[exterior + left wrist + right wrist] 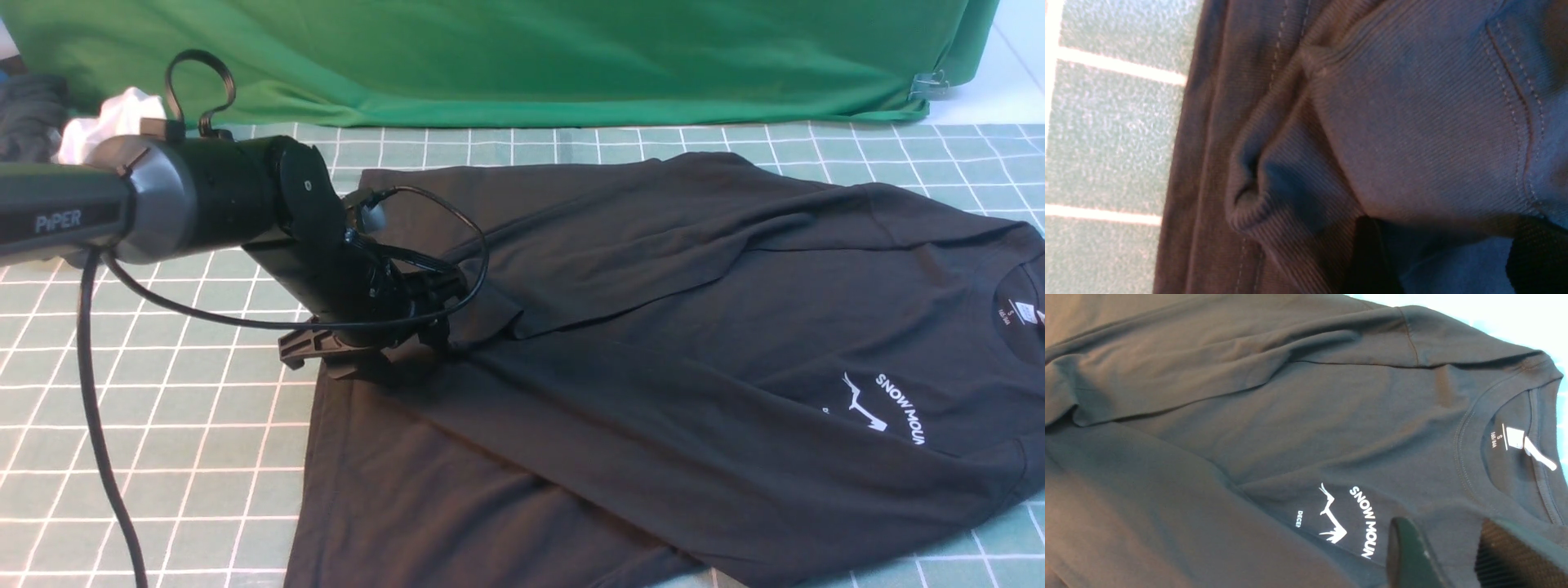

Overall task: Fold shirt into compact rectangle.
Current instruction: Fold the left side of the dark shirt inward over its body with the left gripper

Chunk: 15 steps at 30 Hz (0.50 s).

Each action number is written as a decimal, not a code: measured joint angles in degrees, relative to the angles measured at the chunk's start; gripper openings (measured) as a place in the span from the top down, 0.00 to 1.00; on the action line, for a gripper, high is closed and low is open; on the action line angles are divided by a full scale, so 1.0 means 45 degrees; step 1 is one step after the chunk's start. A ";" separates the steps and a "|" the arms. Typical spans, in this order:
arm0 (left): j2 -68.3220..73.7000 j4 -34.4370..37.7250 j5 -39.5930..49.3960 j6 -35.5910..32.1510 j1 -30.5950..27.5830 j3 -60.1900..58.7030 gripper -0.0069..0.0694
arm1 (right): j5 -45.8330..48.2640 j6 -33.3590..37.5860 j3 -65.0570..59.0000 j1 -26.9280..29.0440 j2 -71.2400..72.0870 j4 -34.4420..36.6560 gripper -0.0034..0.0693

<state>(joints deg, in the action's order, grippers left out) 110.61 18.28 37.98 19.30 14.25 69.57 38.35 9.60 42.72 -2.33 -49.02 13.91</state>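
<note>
Near edge: the shirt (694,343) is spread on the checked tablecloth (163,425), with one long side toward the camera; the black jersey is laid mostly flat, with soft diagonal ridges.
Right gripper: the right gripper (1453,555) is hung over the chest, just beside the white print (1347,514); its jaws are parted and nothing is held. It is not seen in the front view.
Long axis: the shirt is laid across the table, hem toward the robot's left, collar (1461,457) and neck label (1515,439) toward its right.
Left gripper: the left gripper (1449,261) is set low on the hem end, with its jaws spread wide; cloth is seen past the dark fingers (1367,257), but no pinch can be made out, so it is judged empty.
Key relation: the cuff (1274,196) is found just beyond the left fingertips, resting on the body beside the stitched hem; the left arm is much the nearer to it.
Sleeve: the sleeve (637,237) is laid from the far shoulder diagonally across the body to that cuff.
Textures: the cuff is ribbed and curled into a small tube; the body is fine knit with double stitching.
Next move: a fold of the hem end toward the collar is judged likely.
Far side: a white cloth (114,114) and a green backdrop (522,57) are seen behind.
</note>
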 joint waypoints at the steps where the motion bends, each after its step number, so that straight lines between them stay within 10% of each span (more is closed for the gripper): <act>1: 0.0012 0.0000 -0.0137 0.0000 0.0000 0.0000 0.39 | 0.0000 0.0000 0.0000 0.0000 0.0000 0.0000 0.63; 9: 0.0051 -0.0045 -0.0570 -0.0419 0.0000 -0.0025 0.84 | 0.0089 0.0000 0.0000 0.0000 0.0000 0.0000 0.63; 15: -0.1090 -0.0183 -0.0400 -0.0723 0.0000 -0.0022 0.88 | 0.0092 0.0000 0.0000 0.0000 0.0000 0.0000 0.63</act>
<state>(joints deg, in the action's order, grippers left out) 105.70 17.46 36.18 16.05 14.25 69.47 38.76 9.60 42.72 -2.33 -49.02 13.91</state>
